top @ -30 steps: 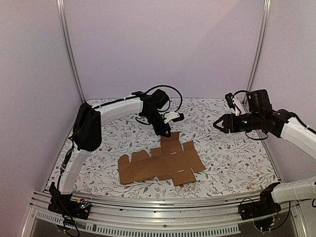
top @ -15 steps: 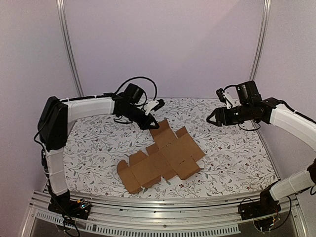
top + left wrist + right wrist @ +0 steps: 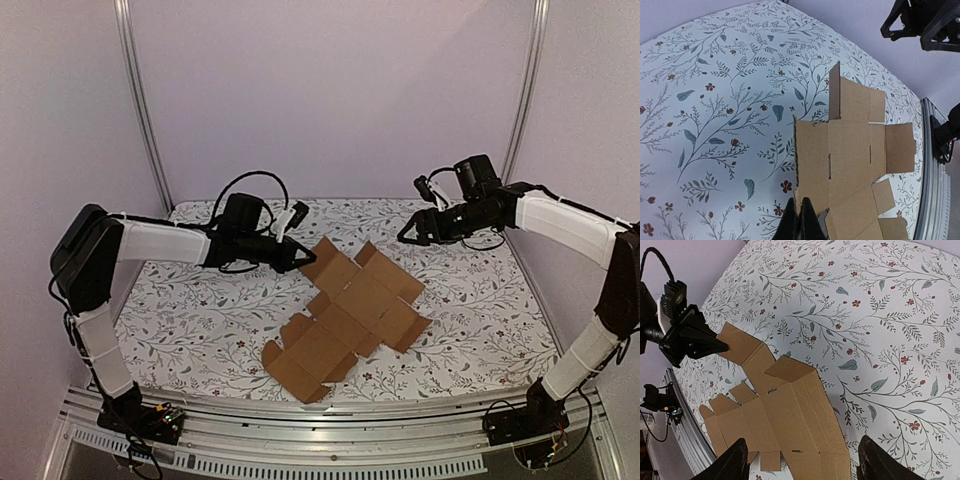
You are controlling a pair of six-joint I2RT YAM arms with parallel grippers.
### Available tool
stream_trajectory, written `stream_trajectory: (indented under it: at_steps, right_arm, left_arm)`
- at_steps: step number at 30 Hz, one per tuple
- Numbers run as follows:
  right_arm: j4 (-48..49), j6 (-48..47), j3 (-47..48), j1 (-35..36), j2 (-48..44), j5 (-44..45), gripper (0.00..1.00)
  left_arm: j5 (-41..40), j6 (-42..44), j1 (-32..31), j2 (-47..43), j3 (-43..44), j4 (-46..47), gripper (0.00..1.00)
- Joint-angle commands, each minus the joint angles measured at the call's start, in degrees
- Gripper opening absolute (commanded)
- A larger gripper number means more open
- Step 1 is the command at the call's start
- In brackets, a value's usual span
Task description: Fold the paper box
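The paper box (image 3: 350, 310) is a flat brown die-cut sheet with flaps and slits. It lies diagonally on the floral table cover, its far flap slightly raised. My left gripper (image 3: 303, 257) is shut on the edge of that far flap; in the left wrist view the black fingertips (image 3: 801, 212) pinch the cardboard (image 3: 850, 150). My right gripper (image 3: 405, 237) is open and empty, hovering above the table to the right of the sheet's far end. In the right wrist view its wide-spread gripper (image 3: 802, 462) frames the sheet (image 3: 785, 425) below, with the left gripper (image 3: 720, 346) at the flap.
The floral table cover (image 3: 200, 320) spans the work area. A metal rail (image 3: 330, 415) runs along the near edge. Lilac walls and two metal posts (image 3: 140, 100) enclose the back and sides.
My left gripper moved left and toward the back, holding the flap, and dragged and turned the sheet to a diagonal. My right gripper moved left along the back.
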Motion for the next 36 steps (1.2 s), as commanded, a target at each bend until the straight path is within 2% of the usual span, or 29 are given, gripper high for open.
stream_trajectory:
  at_steps: [1, 10, 16, 21, 30, 36]
  right_arm:
    - [-0.56, -2.81, 3.21, -0.97, 4.82, -2.02, 0.74]
    - [-2.48, -8.94, 6.37, -1.74, 13.09, -6.83, 0.70]
    - [-2.71, -11.50, 7.17, -1.97, 17.26, -10.26, 0.64]
    - [-3.10, -12.32, 6.74, -2.02, 17.22, -11.25, 0.52]
    - [-3.34, -12.71, 6.07, -1.92, 15.79, -11.74, 0.22]
    - [-3.36, -12.89, 5.76, -1.23, 14.38, -11.50, 0.10]
  left_arm:
    - [1.81, -5.25, 0.29, -3.10, -3.44, 11.52, 0.00]
    - [3.08, -7.18, 0.32, -4.49, -7.05, 15.02, 0.00]
    - [3.41, -7.00, 0.36, -4.42, -6.58, 14.28, 0.00]
    - [3.32, -6.85, 0.36, -4.24, -6.47, 14.15, 0.00]
    - [2.08, -6.60, 0.79, -3.67, -6.38, 13.17, 0.00]
    - [1.67, -6.55, 1.02, -3.28, -6.29, 12.52, 0.00]
